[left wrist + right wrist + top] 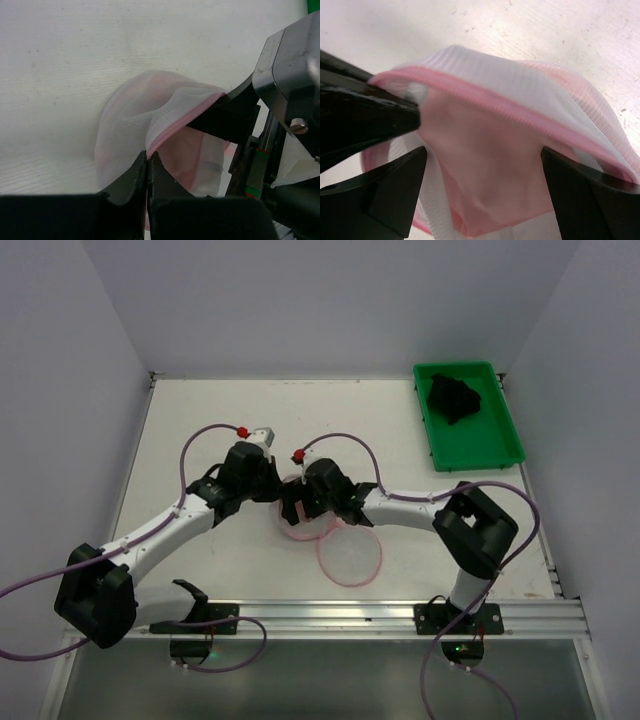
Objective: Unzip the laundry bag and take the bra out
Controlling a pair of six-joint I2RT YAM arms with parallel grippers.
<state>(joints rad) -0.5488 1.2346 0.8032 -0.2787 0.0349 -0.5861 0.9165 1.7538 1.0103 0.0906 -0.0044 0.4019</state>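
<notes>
The laundry bag [350,556] is white mesh with a pink zip rim and lies at the table's middle. One disc half lies flat; the other is lifted between my grippers. My left gripper [148,156] is shut on the pink zip rim [172,131] and holds that edge up. It also shows in the top view [277,492]. My right gripper [482,165] is open at the bag's mouth, one finger on each side of a smooth pale pink cloth [485,150], seemingly the bra, inside the mesh. In the top view my right gripper [296,504] is close against the left one.
A green tray [490,445] with a black crumpled thing [453,398] stands at the back right. White walls close the table on three sides. A metal rail [400,615] runs along the near edge.
</notes>
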